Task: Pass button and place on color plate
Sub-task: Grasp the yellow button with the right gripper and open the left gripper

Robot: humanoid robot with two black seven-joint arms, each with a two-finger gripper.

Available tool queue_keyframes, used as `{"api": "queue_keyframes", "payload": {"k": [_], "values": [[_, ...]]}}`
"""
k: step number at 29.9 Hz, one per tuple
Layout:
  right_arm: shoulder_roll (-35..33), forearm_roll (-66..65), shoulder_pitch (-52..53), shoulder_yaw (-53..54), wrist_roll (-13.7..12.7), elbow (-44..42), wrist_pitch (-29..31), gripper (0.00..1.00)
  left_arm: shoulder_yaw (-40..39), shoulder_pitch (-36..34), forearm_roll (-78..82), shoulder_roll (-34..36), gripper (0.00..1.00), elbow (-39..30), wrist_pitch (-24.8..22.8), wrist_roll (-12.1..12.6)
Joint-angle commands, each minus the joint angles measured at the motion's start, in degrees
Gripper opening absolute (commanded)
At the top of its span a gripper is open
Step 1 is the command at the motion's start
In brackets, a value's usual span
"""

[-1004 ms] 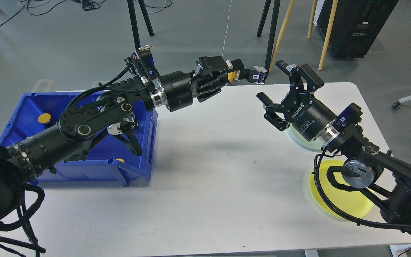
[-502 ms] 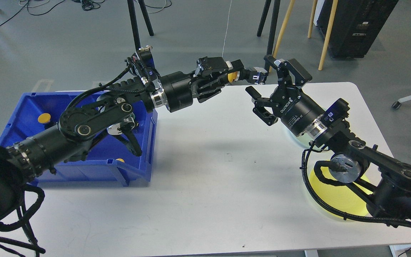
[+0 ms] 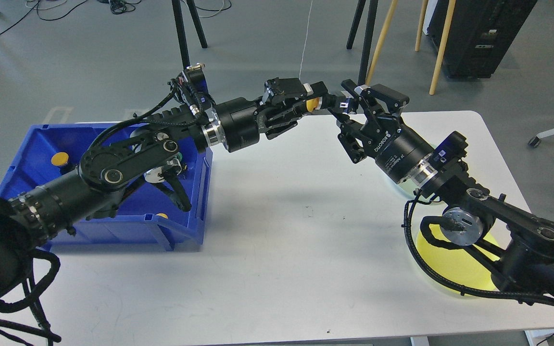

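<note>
My left gripper (image 3: 308, 103) is shut on a yellow-capped button (image 3: 311, 104) and holds it in the air above the table's far edge. The button's dark stem (image 3: 349, 102) points right. My right gripper (image 3: 342, 105) is open, with its jaws above and below the stem's end, close around it without clearly touching. A yellow plate (image 3: 455, 276) lies at the front right, partly hidden by my right arm. A pale green plate (image 3: 398, 186) shows only as a sliver under my right wrist.
A blue bin (image 3: 113, 226) stands on the left of the white table (image 3: 277, 250) under my left arm, with more yellow buttons (image 3: 59, 158) inside. Tripod legs and wooden poles stand on the floor behind the table.
My right gripper has moved left and up towards the left gripper, and its open jaws now straddle the button's stem. The left gripper with the button has stayed almost still.
</note>
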Motion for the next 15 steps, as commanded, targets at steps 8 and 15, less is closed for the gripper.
{"api": "queue_keyframes", "payload": {"k": [8, 15], "values": [[-0.04, 0.03, -0.16, 0.04, -0.14, 0.26, -1.85, 0.01, -0.22, 0.13, -0.4, 0.01, 0.3, 0.38, 0.98, 0.09], [-1.27, 0.21, -2.0, 0.48, -0.49, 0.09, -4.66, 0.01, -0.92, 0.13, -2.33, -0.87, 0.87, 0.82, 0.36, 0.09]]}}
